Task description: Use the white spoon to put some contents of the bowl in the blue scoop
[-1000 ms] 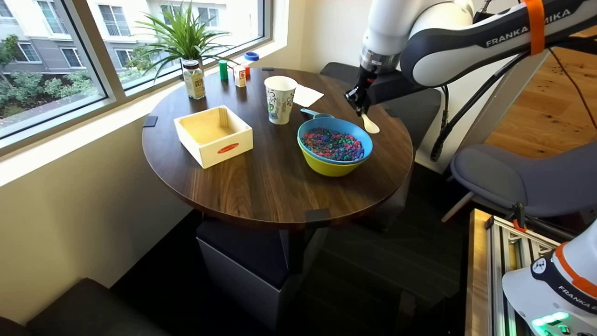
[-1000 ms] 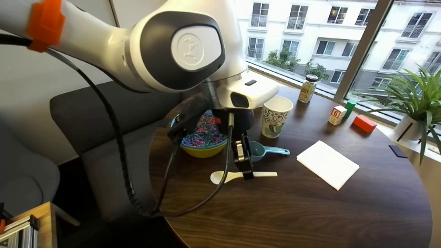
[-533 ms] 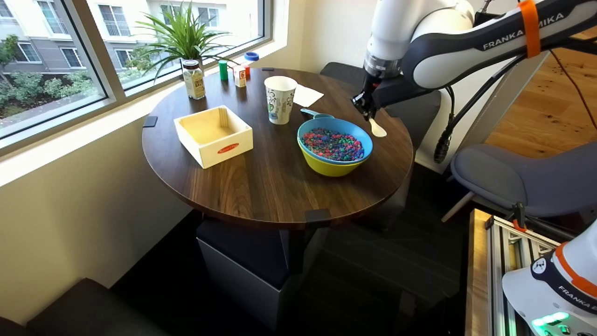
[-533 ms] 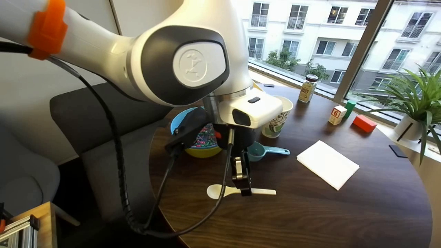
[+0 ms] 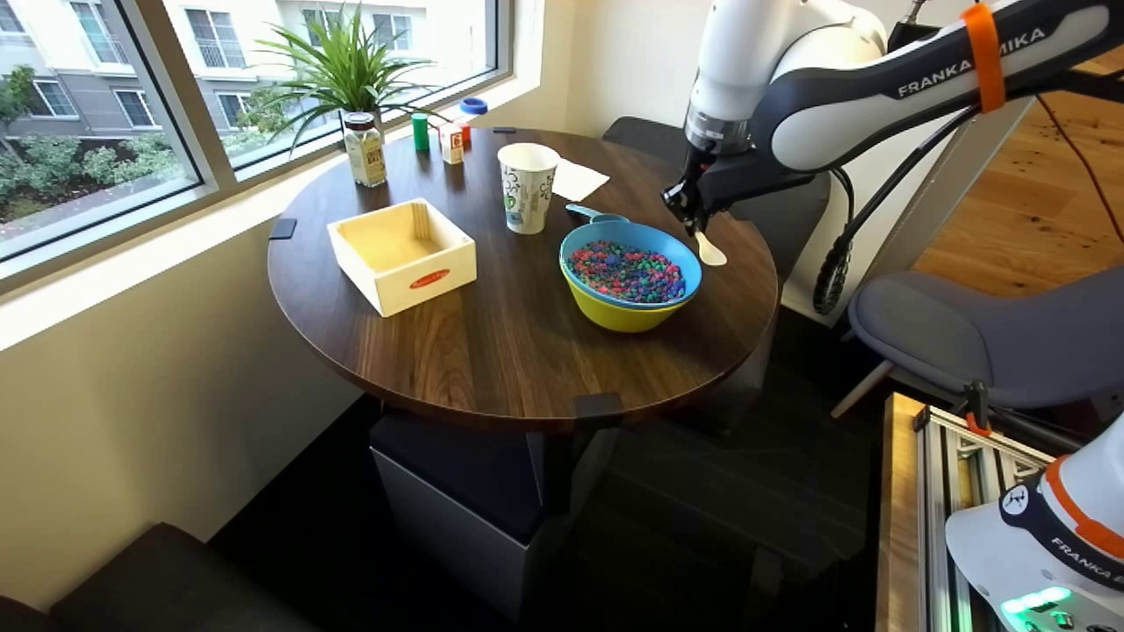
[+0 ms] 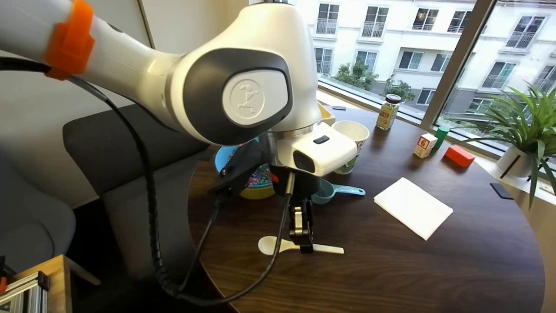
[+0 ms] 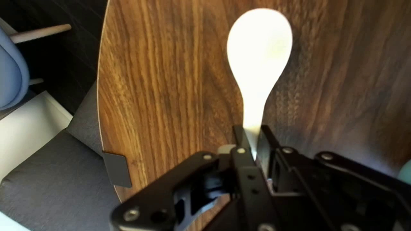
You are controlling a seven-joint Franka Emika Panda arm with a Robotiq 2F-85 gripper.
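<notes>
My gripper (image 7: 252,134) is shut on the handle of the white spoon (image 7: 260,51). The spoon's head points away from the jaws, and no coloured pieces show on it. In an exterior view the gripper (image 6: 306,248) holds the spoon (image 6: 329,249) level above the table, apart from the bowl. The yellow-green bowl (image 5: 615,318) with a blue inside holds the multicoloured contents (image 5: 625,272). The arm partly hides the bowl (image 6: 256,192) in an exterior view. The blue scoop (image 6: 323,193) lies beside the bowl, its handle pointing away; its edge shows in the wrist view (image 7: 406,173).
A paper cup (image 5: 527,189) stands near the scoop. A wooden tray (image 5: 428,279), a glass jar (image 5: 364,151) and small blocks (image 6: 425,145) are farther off. A white napkin (image 6: 412,208) lies past the scoop's handle. The round table's edge (image 7: 99,96) is near the spoon.
The gripper has moved with the spoon away from the bowl and scoop and appears lower, slowing in the last half second. The spoon stays held. The bowl and scoop have not moved.
</notes>
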